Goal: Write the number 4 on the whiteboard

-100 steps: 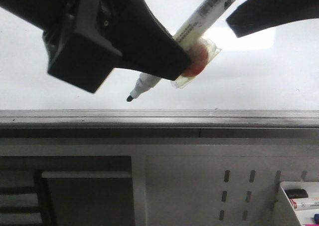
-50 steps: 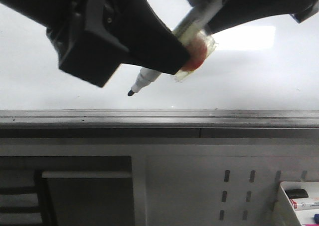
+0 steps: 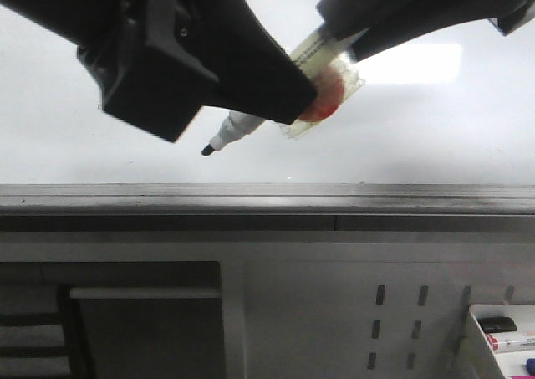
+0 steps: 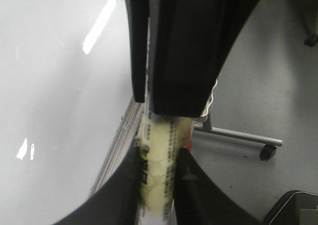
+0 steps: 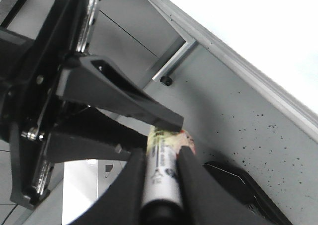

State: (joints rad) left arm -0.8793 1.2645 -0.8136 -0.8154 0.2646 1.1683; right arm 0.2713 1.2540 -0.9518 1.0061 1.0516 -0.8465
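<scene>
The large glossy white whiteboard point(image 3: 100, 157) fills the upper part of the front view, a bright rectangular reflection on its right, and its face looks bare — no stroke of the number 4 shows anywhere on it yet; along its lower edge runs the grey metal ledge point(image 3: 267, 199), and under that a perforated grey panel point(image 3: 401, 320) with a small white tray of markers point(image 3: 506, 333) at the far right corner.

In front of the board, the left gripper point(image 3: 297, 103) comes in from the upper left, its black jaws closed on the middle of the white-barrelled black-tipped marker point(image 3: 238, 130), just where a yellowish tape wrap and a reddish pad point(image 3: 326, 94) thicken the barrel — put there, I'd guess, so the jaws bite without slipping; the right gripper point(image 3: 351, 38) reaches in from the upper right and has its jaws closed narrowly on the rear of the same marker, which the right wrist view shows plainly between its two fingers point(image 5: 181, 173).

Two holds on one pen look like a handover or a steadying of its angle; the marker slants down to the left, its tip point(image 3: 206, 150) hanging just above the ledge; whether the tip touches the board I cannot tell.
</scene>
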